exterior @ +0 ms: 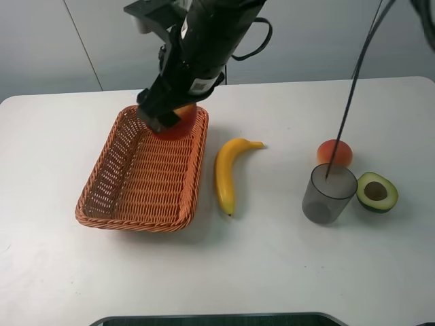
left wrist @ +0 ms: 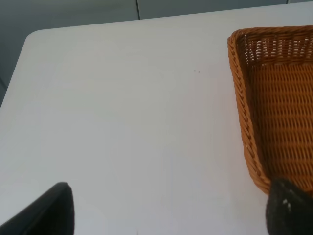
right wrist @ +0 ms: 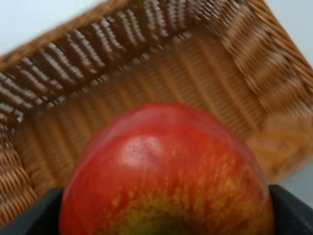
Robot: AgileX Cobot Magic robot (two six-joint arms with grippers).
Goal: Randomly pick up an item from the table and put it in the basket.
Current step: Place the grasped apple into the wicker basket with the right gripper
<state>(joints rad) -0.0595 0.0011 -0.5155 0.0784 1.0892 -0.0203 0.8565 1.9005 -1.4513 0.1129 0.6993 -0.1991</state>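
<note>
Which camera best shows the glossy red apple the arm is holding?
Right wrist view: the glossy red apple fills the lower middle of the frame. The high view shows only part of it under the black arm; the left wrist view shows none.

basket [exterior: 136,223]: orange wicker, on white table [exterior: 272,272] | apple [exterior: 178,125]: red/yellow, in air over its far end

My right arm's matte black casing [exterior: 207,41] carries a small white label [exterior: 199,85], a looped black cable [exterior: 269,34] and a grey bracket [exterior: 141,19].
</note>
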